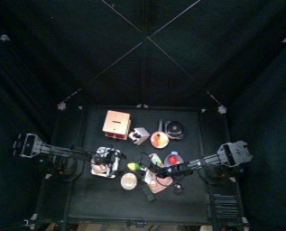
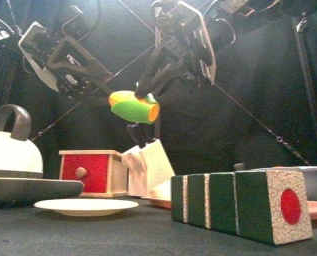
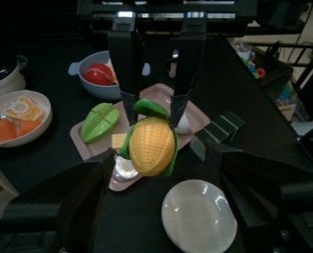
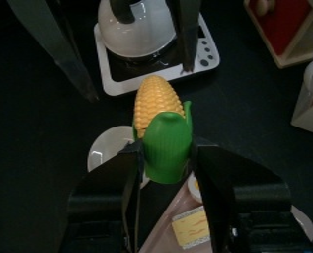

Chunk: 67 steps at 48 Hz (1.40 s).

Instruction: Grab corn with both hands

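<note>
The toy corn cob (image 2: pixel 134 106) hangs in the air above the worktop (image 2: pixel 147 235), pinched at its green end by the right hand (image 4: pixel 164 168). The left hand (image 3: pixel 156 173) faces its yellow end, jaws spread wide, gripping nothing. If it closes off-centre, it may knock the cob loose.

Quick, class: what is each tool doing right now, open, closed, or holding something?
Left tool: open wide, holding nothing, with the corn just ahead of it.
Right tool: closed on the corn's green end, holding it up above the table.
</note>
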### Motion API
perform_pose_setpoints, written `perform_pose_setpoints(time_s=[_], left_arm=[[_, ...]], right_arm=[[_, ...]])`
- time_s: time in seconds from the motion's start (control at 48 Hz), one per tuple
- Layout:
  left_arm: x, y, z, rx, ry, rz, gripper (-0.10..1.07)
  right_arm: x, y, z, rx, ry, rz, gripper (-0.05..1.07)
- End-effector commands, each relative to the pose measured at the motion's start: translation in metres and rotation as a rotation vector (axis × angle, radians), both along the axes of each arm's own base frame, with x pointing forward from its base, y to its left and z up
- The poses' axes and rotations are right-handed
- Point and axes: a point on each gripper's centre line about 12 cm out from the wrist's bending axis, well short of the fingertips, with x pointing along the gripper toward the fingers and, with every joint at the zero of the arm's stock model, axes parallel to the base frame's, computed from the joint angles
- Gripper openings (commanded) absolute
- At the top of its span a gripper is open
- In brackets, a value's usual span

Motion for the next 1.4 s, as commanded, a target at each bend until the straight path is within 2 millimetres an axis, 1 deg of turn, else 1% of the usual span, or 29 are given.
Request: perform_pose_setpoints(time_s=[0.0,0.208,0.271,0.417,0.604,1.125,1.375], left_arm=[[0.015,0.000,0.003,-0.002,-0.014,-0.001,1.03],[0.032,-0.001,-0.007,-0.006,0.013,0.001,1.03],[0.034,0.000,-0.009,-0.010,0.019,0.004,1.03],[0.035,0.004,-0.010,-0.027,0.023,0.029,1.03],[0.033,0.003,-0.009,-0.028,0.020,0.029,1.00],[0.035,0.003,-0.008,-0.027,0.019,0.027,0.78],[0.034,0.004,-0.010,-0.027,0.026,0.032,0.77]], right_arm=[[0.004,0.002,0.018,0.006,-0.047,0.006,0.60],[0.005,0.002,0.019,0.002,-0.049,0.008,0.60],[0.004,0.002,0.017,0.003,-0.046,0.007,0.60],[0.004,0.001,0.017,0.002,-0.046,0.007,0.60],[0.005,0.000,0.017,0.003,-0.045,0.004,0.60],[0.006,0.001,0.015,0.002,-0.040,0.004,0.60],[0.006,-0.001,0.014,0.001,-0.039,0.001,0.60]])
